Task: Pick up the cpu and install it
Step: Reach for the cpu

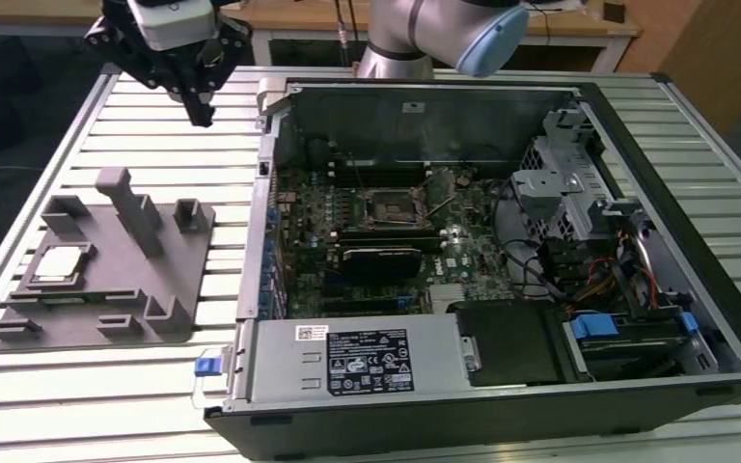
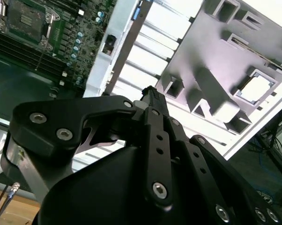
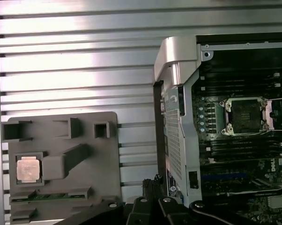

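The cpu (image 1: 59, 264), a small silvery square chip, lies flat in a recess of the grey tray (image 1: 180, 289) on the exterior view's left. Both wrist views show the cpu (image 3: 28, 169) (image 2: 254, 88) resting there too. My gripper (image 1: 201, 116) hangs high above the slatted table, beyond the tray and beside the computer case's corner, well apart from the chip. Its fingers (image 2: 150, 96) meet at one tip, shut with nothing between them. The black socket (image 1: 394, 204) (image 3: 245, 116) on the motherboard stands open with its metal frame raised.
The open computer case (image 1: 628, 125) fills the exterior view's middle and right, with a drive cage (image 1: 563, 183), cables and a power supply (image 1: 344, 352). Upright posts (image 1: 132, 207) rise from the tray. The slatted metal table (image 1: 151, 125) runs under everything.
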